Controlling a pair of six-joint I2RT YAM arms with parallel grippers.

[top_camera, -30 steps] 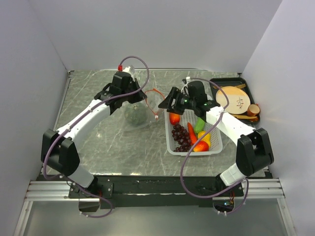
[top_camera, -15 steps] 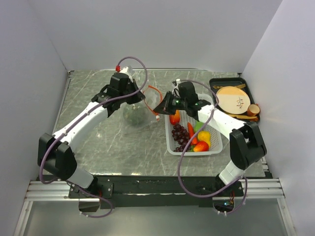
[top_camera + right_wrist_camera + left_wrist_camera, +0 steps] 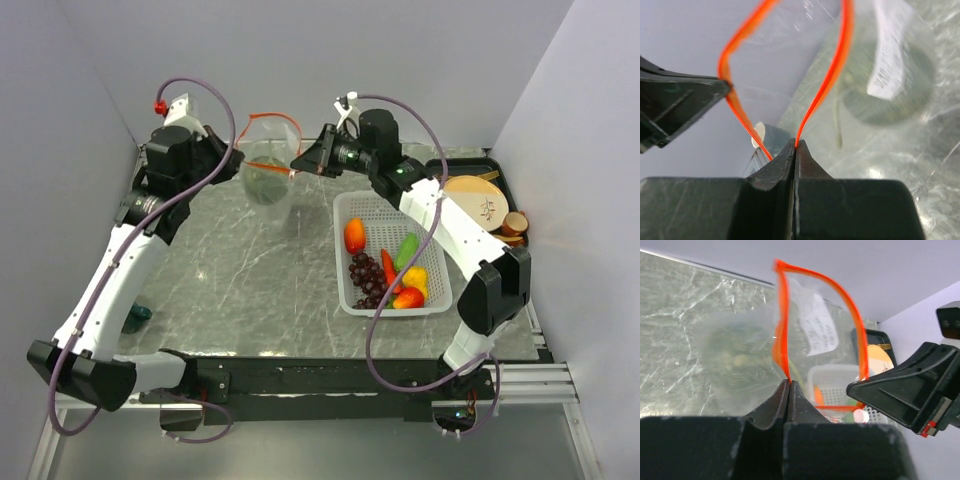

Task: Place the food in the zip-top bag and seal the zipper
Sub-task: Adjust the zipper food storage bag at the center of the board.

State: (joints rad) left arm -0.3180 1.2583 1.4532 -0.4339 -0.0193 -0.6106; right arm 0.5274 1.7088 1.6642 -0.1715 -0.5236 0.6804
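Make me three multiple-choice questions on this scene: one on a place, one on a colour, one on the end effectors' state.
1. The purple grapes lie: A in the white basket; B on the black tray; C on the bare table.
2. The zipper on the clear bag is: A blue; B orange-red; C black.
3. The left end effector and right end effector are: A open; B shut on the basket rim; C shut on the zipper.
Answers: 1 A: the top view shows them in the basket. 2 B: both wrist views show that colour. 3 C: each wrist view shows closed jaws pinching the strip.
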